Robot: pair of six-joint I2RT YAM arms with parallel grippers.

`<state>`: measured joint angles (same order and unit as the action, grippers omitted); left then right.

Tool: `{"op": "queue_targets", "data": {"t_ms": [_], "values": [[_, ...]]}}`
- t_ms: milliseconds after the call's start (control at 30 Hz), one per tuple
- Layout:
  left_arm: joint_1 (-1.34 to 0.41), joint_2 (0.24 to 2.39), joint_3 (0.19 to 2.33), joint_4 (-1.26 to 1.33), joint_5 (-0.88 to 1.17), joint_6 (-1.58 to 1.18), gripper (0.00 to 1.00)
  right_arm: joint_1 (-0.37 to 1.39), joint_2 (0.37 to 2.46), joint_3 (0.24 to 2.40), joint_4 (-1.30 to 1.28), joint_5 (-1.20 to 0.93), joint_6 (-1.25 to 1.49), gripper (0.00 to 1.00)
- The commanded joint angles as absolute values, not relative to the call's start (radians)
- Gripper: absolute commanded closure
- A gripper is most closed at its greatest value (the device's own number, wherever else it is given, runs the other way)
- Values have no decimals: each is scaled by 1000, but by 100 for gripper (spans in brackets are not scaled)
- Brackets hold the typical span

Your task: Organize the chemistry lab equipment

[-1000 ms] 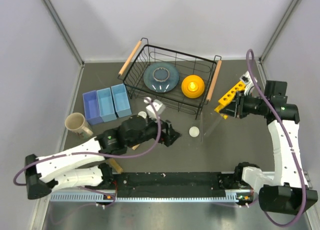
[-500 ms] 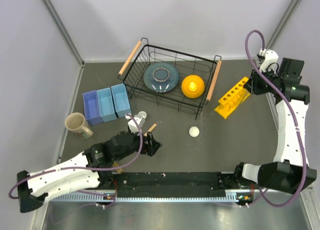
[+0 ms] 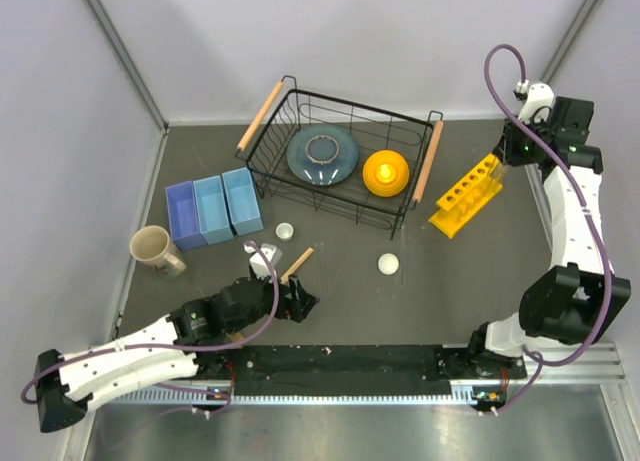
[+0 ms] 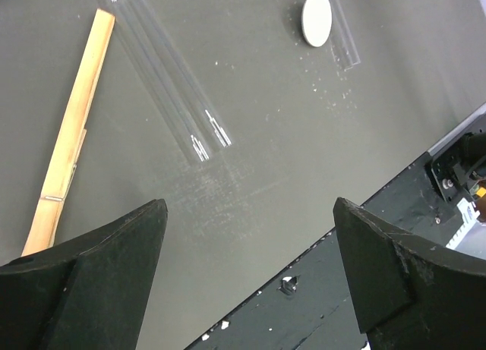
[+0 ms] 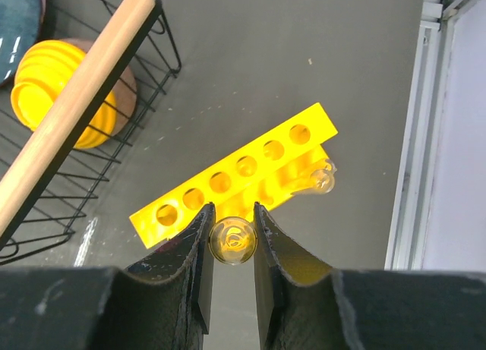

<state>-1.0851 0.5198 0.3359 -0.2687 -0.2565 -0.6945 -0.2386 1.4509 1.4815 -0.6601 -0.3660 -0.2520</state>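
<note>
yellow rack (image 5: 234, 175): six round holes | right pincer (image 5: 231, 227): gripping clear tube (image 5: 231, 244) | left pincer (image 4: 250, 240): open

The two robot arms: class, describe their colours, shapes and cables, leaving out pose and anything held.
Both the left arm and right arm have white link shells with black joints and motor housings. A purple cable loops loosely along each. The left gripper and right gripper each have two matte black, wedge-shaped fingers. No markings are legible.
</note>
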Motion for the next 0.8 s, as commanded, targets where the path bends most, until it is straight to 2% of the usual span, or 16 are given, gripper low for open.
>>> {"op": "queue_targets", "data": {"t_ms": [0, 767], "values": [[-1081, 525, 319, -190, -279, -723, 3, -249, 1468, 1532, -558, -325, -253, 85], [-1078, 595, 337, -181, -275, -724, 1, -249, 1574, 1516, -497, -290, -264, 84]]}}
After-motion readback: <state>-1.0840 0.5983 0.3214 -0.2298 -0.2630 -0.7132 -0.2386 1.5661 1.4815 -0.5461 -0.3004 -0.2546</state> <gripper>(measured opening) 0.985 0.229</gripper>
